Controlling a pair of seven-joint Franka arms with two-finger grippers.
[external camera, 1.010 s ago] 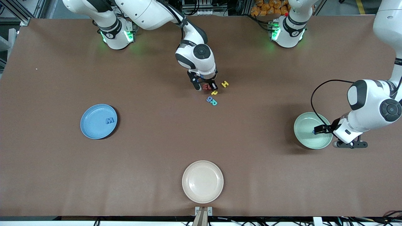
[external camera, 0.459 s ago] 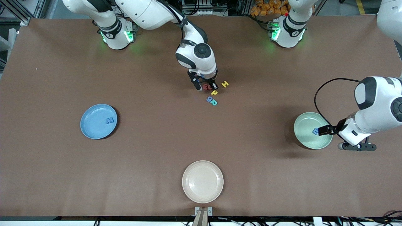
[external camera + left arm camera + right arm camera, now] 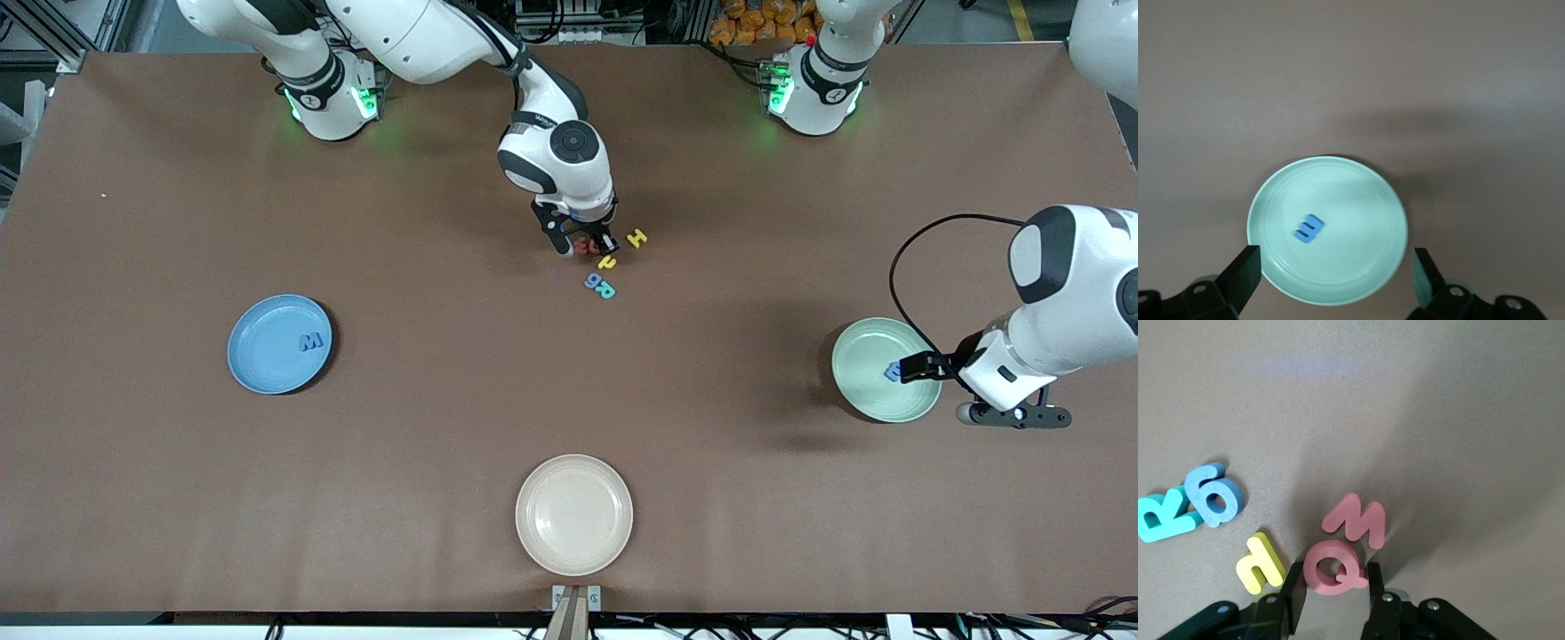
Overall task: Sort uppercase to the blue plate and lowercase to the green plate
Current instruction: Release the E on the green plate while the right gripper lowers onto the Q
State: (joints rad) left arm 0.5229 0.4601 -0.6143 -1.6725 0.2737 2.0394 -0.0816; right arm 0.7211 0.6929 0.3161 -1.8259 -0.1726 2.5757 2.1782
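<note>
My right gripper (image 3: pixel 587 246) is down on the letter cluster, shut on the red Q (image 3: pixel 1335 570), whose sides touch both fingers. Beside the Q lie the red M, yellow lowercase h (image 3: pixel 1260 563), a blue lowercase letter (image 3: pixel 1213 495) and the teal R (image 3: pixel 1161 517). The yellow H (image 3: pixel 637 237) lies next to the gripper. The blue plate (image 3: pixel 262 360) holds the blue M (image 3: pixel 310 340). The green plate (image 3: pixel 876 396) holds a blue lowercase letter (image 3: pixel 1309 229). My left gripper (image 3: pixel 1013 415) is open and empty, raised by that plate's edge.
A cream plate (image 3: pixel 574 514) sits near the front camera's edge of the table, in the middle. The blue plate is toward the right arm's end and the green plate (image 3: pixel 1391 200) toward the left arm's end, both far from the letter cluster.
My left arm has drawn back toward its end of the table, uncovering the blue letter lying in the green plate. My right gripper has stayed at the red Q.
</note>
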